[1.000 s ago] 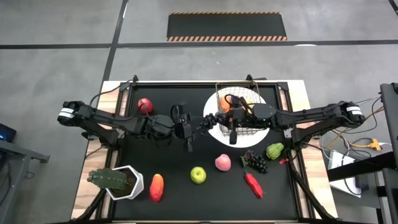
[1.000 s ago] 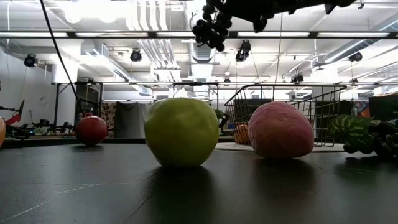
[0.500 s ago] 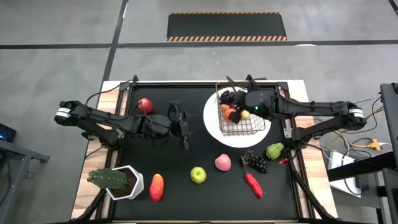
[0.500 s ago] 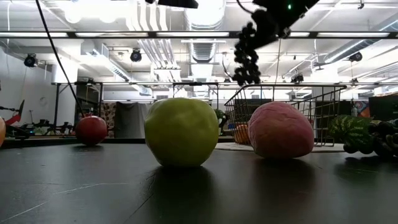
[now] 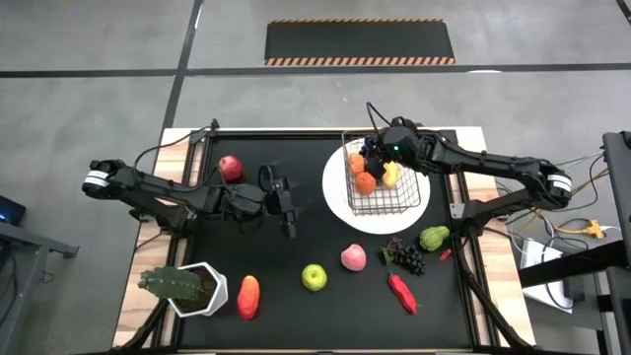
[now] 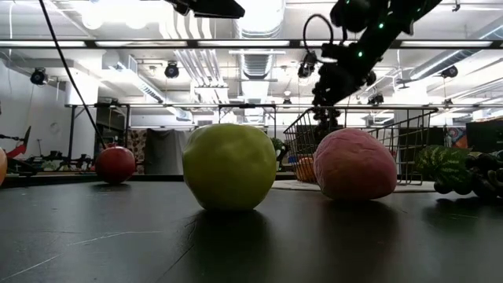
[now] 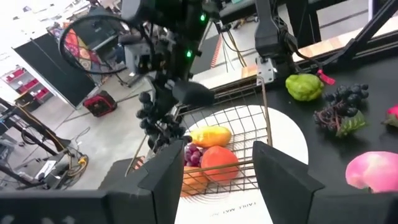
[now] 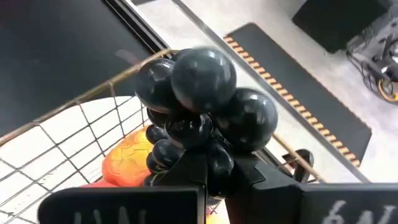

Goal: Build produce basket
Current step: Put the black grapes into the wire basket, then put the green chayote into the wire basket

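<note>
The right gripper [image 7: 165,87], clamped on the dark grapes [image 8: 199,106], hangs above the basket [image 5: 380,182] near its far rim. Best lower inside the rim before releasing, clear of the oranges [image 5: 365,182]. The left gripper [image 5: 283,202], open and empty, waits beside the basket.

1. A lab or workshop hall is shown, not a home.
2. Bare ducts [image 6: 196,55] and strip lights [image 6: 118,43] are seen under an open ceiling in the low view.
3. A grey concrete floor [image 5: 89,39] is marked with dark lines and a hazard-striped mat [image 5: 360,41] in the high view.
4. A black surface [image 5: 286,256] on a metal frame is flanked by loose cables [image 5: 582,229].
5. Racks [image 6: 94,134] and stored gear stand in the background.
</note>
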Controlling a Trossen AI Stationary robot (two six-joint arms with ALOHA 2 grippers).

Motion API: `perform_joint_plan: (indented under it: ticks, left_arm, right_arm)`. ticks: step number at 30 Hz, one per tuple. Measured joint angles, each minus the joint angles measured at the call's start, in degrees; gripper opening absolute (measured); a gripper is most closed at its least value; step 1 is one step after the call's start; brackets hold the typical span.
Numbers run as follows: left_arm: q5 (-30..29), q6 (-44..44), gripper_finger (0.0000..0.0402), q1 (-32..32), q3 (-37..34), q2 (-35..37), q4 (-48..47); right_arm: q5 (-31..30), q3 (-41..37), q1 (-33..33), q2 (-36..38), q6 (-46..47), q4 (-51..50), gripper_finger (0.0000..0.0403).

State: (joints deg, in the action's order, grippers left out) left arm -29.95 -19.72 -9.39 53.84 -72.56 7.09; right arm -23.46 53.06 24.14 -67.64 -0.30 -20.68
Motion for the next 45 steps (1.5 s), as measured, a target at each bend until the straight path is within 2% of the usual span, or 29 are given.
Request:
perform_joint_plan:
  ticks: [7,16,24,31,38,45]
  left_arm:
    - [0.0,-0.04,0.0173,0.0,-0.63,0.09,1.15]
    - [0.02,0.08,0.0173,-0.04,-0.63,0.09,1.49]
    - [0.04,1.51,0.0173,0.0,-0.74,0.09,1.48]
    - [0.05,2.99,0.0173,0.0,-0.78,0.07,1.38]
    - [0.09,3.07,0.0173,0.0,-1.1,-0.38,1.52]
    - [0.11,3.07,0.0173,0.0,-2.35,-0.37,1.74]
  right_arm:
    - [-0.2,0.0,0.86,-4.78,0.81,2.5,0.0032]
    - [-0.61,0.0,1.59,-8.6,3.43,3.47,0.0113]
    - [-0.61,1.78,1.69,-8.94,3.74,3.38,0.0179]
    - [0.06,5.22,1.62,-6.72,3.78,-1.33,0.02]
    - [8.27,9.12,0.86,-2.44,6.23,-9.03,0.0199]
    - [18.36,12.66,-3.22,2.0,9.56,-16.52,0.0196]
